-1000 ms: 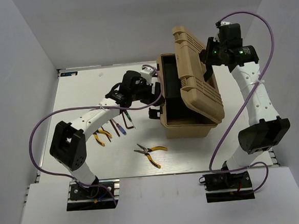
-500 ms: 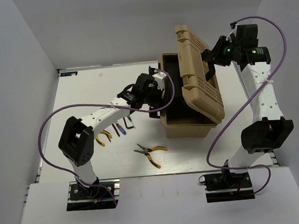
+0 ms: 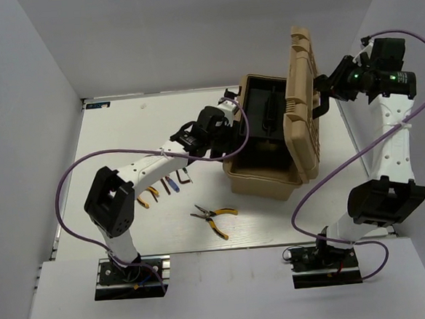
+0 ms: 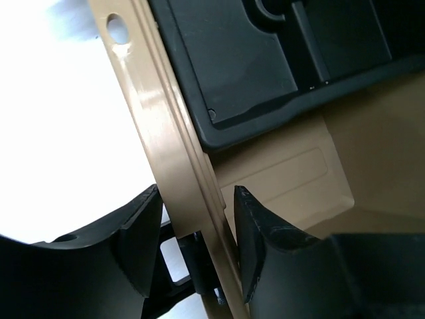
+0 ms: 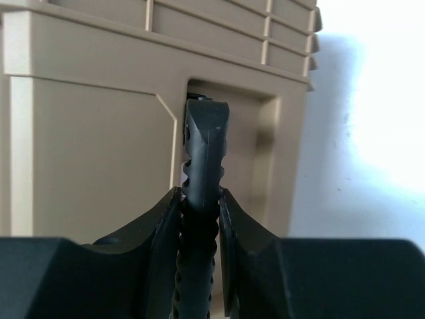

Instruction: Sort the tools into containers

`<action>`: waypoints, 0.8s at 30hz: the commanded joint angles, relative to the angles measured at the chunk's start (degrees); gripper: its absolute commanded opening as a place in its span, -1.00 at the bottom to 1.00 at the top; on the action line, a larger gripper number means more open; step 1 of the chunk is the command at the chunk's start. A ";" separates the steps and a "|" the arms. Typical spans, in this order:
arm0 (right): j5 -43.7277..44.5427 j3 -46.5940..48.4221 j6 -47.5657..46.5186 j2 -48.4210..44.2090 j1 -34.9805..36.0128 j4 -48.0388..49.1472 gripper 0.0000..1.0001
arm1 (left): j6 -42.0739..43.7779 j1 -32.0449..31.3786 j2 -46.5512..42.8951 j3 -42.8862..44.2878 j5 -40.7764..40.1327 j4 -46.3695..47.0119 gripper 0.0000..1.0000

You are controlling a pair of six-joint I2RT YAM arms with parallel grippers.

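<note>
Nothing is sorted yet: the yellow-handled pliers [image 3: 215, 218], screwdrivers [image 3: 170, 183] and hex keys [image 3: 185, 177] lie on the table [image 3: 123, 129] back toward the arm base from the left gripper [image 4: 196, 193], whose jaws straddle and apparently pinch the toolbox [image 3: 261, 181] rim, while the right gripper [image 5: 199, 196] clamps the black handle [image 5: 206, 133] of the upright lid [image 3: 305, 102].
</note>
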 commanded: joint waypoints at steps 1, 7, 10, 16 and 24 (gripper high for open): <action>-0.38 2.60 -5.80 -4.96 -4.73 7.11 -1.00 | 2.79 0.35 -3.34 -2.87 -3.76 -3.46 -0.19; 2.16 5.32 -12.03 -3.74 -7.90 1.75 -1.00 | -0.53 0.97 -5.80 -7.26 -8.06 -2.31 -0.31; 4.36 6.03 -15.11 -3.03 -8.61 -1.24 -1.00 | -1.07 1.50 -7.82 -9.02 -10.78 -1.79 -0.34; 9.89 5.42 -22.84 -2.06 -10.28 -4.76 -1.00 | -2.74 1.50 -10.54 -11.67 -13.69 -1.26 -0.36; 13.94 0.93 -27.95 -2.24 -11.16 -4.15 -1.00 | -5.28 1.50 -12.22 -14.12 -14.31 -0.73 -0.36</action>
